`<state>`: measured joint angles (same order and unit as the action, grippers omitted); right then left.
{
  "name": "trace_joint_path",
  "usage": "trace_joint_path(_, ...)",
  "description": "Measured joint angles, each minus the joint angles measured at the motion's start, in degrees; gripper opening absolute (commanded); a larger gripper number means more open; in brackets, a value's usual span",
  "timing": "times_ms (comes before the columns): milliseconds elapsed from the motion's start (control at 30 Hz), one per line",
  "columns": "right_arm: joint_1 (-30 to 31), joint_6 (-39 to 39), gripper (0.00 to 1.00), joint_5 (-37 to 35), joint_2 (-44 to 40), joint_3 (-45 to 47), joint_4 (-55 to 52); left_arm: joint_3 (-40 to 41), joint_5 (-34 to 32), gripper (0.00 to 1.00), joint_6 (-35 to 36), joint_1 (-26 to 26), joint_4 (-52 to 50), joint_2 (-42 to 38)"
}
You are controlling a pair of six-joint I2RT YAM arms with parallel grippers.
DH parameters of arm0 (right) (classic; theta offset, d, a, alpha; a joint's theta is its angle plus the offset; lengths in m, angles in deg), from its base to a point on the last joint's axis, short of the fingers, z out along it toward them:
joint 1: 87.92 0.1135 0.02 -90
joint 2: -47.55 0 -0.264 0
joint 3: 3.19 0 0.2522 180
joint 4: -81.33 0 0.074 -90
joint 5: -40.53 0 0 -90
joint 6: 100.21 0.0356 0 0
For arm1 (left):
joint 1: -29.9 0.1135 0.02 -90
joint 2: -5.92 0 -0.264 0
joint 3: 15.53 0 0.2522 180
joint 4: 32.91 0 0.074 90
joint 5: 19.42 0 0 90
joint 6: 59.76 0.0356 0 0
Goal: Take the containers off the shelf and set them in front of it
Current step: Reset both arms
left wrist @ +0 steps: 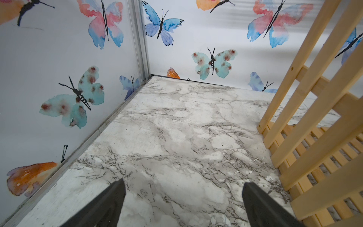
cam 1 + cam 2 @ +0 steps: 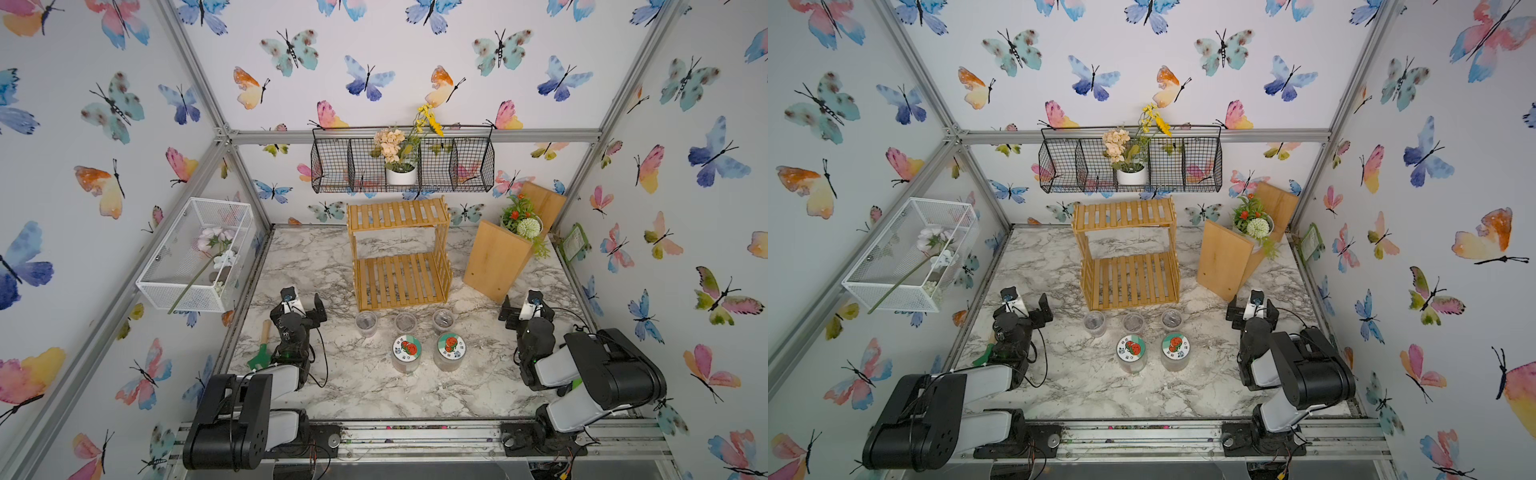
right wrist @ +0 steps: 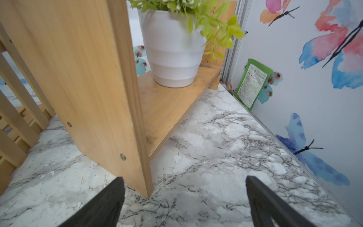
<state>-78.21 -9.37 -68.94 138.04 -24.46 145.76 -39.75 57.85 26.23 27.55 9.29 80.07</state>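
Both claws are hanging released, gripping nothing; left claw [image 1: 183,187] is sitting over bare bench [image 2: 374,395] left of the shelf [image 2: 399,253]; right claw [image 3: 184,186] is sitting right of it, by the wooden stand [image 3: 78,78] carrying the white pot [image 3: 170,53]. Shelf is showing both tiers bare in both top views. All containers are standing upright on the bench just in front of it; three clear cups in a row, left cup [image 2: 366,323], middle cup [image 2: 405,322], right cup [image 2: 443,321], close to the lower tier's near edge; left jar [image 2: 407,353] and right jar [image 2: 451,350] sitting one row nearer, white picture lids facing up. The group is lying between the two claws; left claw nearer the left cup, right claw nearer the right cup. I'm reading this as done; nothing needing a reach; only risk I'm seeing is an arm clipping an end cup.
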Motion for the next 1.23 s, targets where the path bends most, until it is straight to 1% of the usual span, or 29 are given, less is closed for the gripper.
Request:
trace_joint_path(200,0.0,-0.42,0.98,0.04,-0.24,-1.25,0.11,-0.04,0.0,0.99,-0.09,0.04,2.1,3.74)
trace_joint_path(433,0.0,-0.46,0.98,0.07,-0.28,-3.56,-3.17,-0.46,-0.09,0.99,-0.09,-0.13,2.51,4.02)
trace_joint_path(633,0.0,-0.48,0.98,0.07,-0.28,-3.82,-4.22,-1.33,-0.11,0.99,-0.07,-0.46,2.51,4.24)
trace_joint_path(933,0.0,-0.46,0.98,0.07,-0.28,-3.93,-4.52,-1.33,-1.09,0.99,0.02,-1.88,2.51,4.52)
trace_joint_path(1233,0.0,-0.46,0.98,0.07,-0.28,-3.93,-4.55,-1.33,-1.27,0.99,0.13,-2.01,2.51,4.68)
